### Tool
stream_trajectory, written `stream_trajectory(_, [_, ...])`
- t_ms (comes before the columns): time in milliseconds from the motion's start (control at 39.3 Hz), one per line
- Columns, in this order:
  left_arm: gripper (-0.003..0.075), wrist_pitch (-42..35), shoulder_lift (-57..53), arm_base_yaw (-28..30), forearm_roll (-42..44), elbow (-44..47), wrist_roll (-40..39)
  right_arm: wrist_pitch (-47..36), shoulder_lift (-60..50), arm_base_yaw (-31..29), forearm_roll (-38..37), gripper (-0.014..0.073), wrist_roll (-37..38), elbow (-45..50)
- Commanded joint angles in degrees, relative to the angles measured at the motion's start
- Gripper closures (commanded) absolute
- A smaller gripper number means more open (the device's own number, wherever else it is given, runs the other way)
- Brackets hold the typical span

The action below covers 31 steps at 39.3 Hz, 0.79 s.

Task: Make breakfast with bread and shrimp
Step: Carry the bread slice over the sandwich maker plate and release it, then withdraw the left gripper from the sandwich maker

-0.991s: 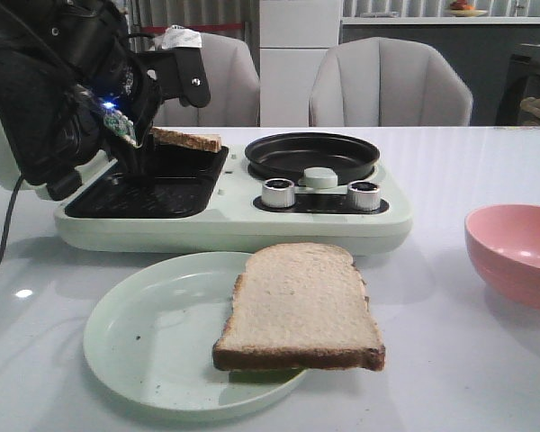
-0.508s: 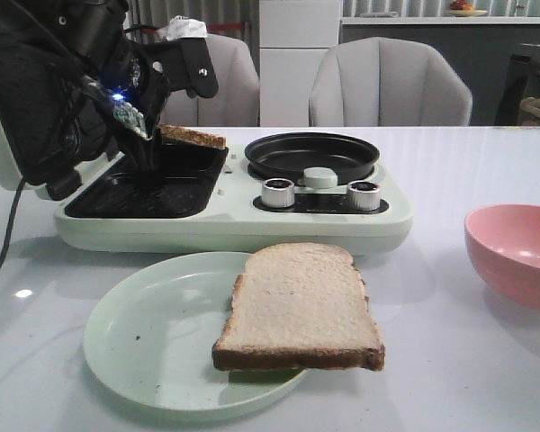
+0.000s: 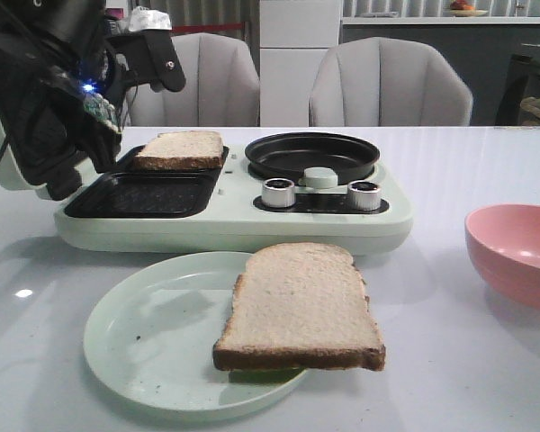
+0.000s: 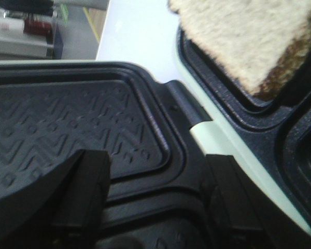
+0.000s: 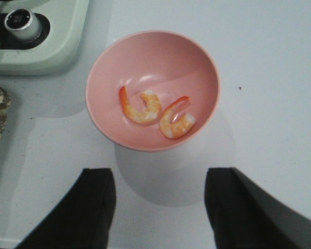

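Note:
One slice of bread (image 3: 178, 149) lies flat on the rear grill plate of the pale green breakfast maker (image 3: 234, 225); its corner also shows in the left wrist view as bread (image 4: 249, 36). My left gripper (image 3: 97, 135) hangs open and empty to the left of that slice, in front of the raised lid (image 4: 67, 124); its fingers (image 4: 88, 181) hold nothing. The other slice of bread (image 3: 299, 306) rests on the light green plate (image 3: 144, 342). Two shrimp (image 5: 145, 108) lie in the pink bowl (image 5: 197, 62). My right gripper (image 5: 158, 207) hovers open above the table beside the bowl.
A round black pan (image 3: 311, 155) sits on the maker's right half, with two silver knobs (image 3: 278, 193) in front of it. The pink bowl (image 3: 517, 252) stands at the picture's right edge. Two grey chairs (image 3: 391, 85) stand behind the table.
The left gripper let go of the bread slice, which dropped from tilted to flat on the rear grill plate. The gripper pulled back up and to the left.

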Motion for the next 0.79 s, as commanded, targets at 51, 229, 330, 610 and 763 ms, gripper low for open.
stream_trajectory(51, [0.0286,2.4,-8.2,-2.8,-6.2,-1.4,0.0,-3.3,0.0,0.0,-0.1,0.0097,-0.3,-2.2])
stream_trajectory(229, [0.0286,3.1,-14.4,-5.5,-26.7,-1.4,9.9,-3.3,0.0,0.0,-0.1,0.0097,-0.3,-2.2])
stream_trajectory(330, [0.0286,4.4,-17.8,-6.5,-37.1,-1.4,13.3,-3.3,0.0,0.0,-0.1,0.0097,-0.3,-2.2])
stream_trajectory(610, [0.0286,12.3,-27.2,-9.3,-57.5,-1.2,21.8,-3.3,0.0,0.0,-0.1,0.0097,-0.3,-2.2])
stream_trajectory(763, [0.0286,14.7,-31.3,-10.3,-66.6,-0.6,26.8,-3.3,0.0,0.0,-0.1,0.0097,-0.3,-2.2])
